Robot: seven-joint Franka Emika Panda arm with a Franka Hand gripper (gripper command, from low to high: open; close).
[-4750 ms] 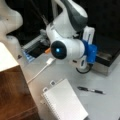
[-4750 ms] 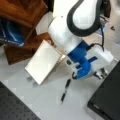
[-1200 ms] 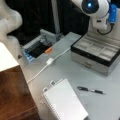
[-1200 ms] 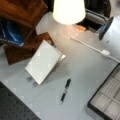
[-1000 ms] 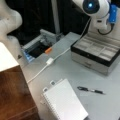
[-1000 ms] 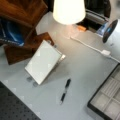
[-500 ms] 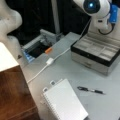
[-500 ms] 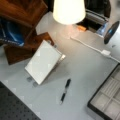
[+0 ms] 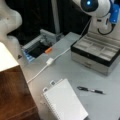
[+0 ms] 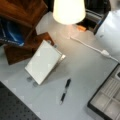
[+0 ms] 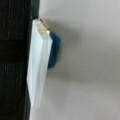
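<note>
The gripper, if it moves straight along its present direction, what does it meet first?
The gripper itself shows at a front view's top right. It faces the open box's raised lid, so probably that, though depth is unclear.

A white cable (image 9: pixel 50 61) with an inline switch runs across the grey table (image 9: pixel 75 75) in both front views. An orange object (image 9: pixel 48 50), perhaps a marker, lies beside a dark recess (image 9: pixel 37 50), and a wooden stand (image 10: pixel 22 15) sits at a front view's top left.

Your gripper's out of sight in one front view; arm (image 9: pixel 100 10) cut off at a front view's top, tray (image 10: pixel 107 100) clipped at the corner.
</note>
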